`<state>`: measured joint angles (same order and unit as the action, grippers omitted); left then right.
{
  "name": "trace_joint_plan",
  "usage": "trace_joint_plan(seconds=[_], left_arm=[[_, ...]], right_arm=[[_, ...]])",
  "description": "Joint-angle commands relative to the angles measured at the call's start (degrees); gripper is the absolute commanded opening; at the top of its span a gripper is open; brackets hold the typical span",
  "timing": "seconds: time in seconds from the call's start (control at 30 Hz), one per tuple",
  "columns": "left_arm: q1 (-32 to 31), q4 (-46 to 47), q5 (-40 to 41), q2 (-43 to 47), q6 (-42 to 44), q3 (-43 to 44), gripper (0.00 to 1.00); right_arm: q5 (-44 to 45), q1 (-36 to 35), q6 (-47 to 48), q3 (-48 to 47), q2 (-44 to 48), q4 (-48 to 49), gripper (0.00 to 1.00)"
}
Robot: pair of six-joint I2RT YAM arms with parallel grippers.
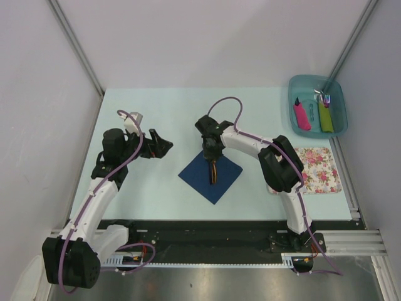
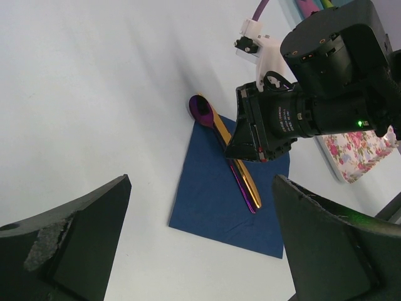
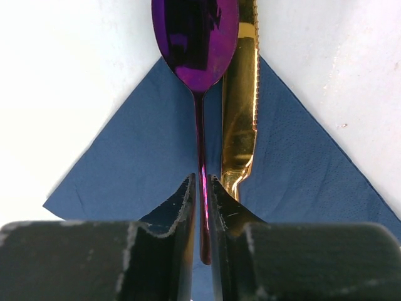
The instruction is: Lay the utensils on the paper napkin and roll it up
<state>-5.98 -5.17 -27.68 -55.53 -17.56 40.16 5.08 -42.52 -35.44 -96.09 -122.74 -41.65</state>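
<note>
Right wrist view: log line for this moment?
spoon, knife: side by side on napkin | right claw: straddles spoon handle, grip unclear | left claw: open

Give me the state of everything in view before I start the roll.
napkin, flat, unrolled.
spoon, lying on the napkin, bowl past its corner.
knife, lying on the napkin beside the spoon.
right hand, fingers close either side of the spoon handle; grip unclear.
left hand, open, empty.
tray, holding utensils rolled in a pink napkin and utensils rolled in a green napkin.
</note>
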Motion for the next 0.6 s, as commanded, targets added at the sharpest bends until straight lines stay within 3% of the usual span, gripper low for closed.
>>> trace_joint_plan(seconds=[0.0,0.17,0.33,0.43,0.53,0.57], left_arm=[[0.2,1.5,-2.1,0.2,1.7,1.0,1.00],[0.2,-2.6,-5.4,0.2,8.7,2.8,1.00],[-1.0,-8.6,-14.8,3.0,25.6,2.3,1.00],[-6.1,-14.5,-14.5,3.8,37.7,1.7,0.99],[-17.6,-17.4,-7.8,4.1,48.7,-0.1,0.96],[-24.5,-17.6,-5.7,4.0,52.4,-0.6,0.95]], right_arm=[[-1.2,-0.3,0.3,-1.2,2.0,0.3,0.18],[-4.5,0.2,4.3,-3.9,7.2,1.3,0.20],[-14.5,4.4,11.3,-0.4,13.5,3.9,0.20],[-26.7,9.4,15.9,5.0,17.3,7.3,0.19],[-38.5,14.2,20.7,10.2,20.2,9.4,0.19],[-42.8,15.4,21.6,11.5,20.9,9.4,0.19]])
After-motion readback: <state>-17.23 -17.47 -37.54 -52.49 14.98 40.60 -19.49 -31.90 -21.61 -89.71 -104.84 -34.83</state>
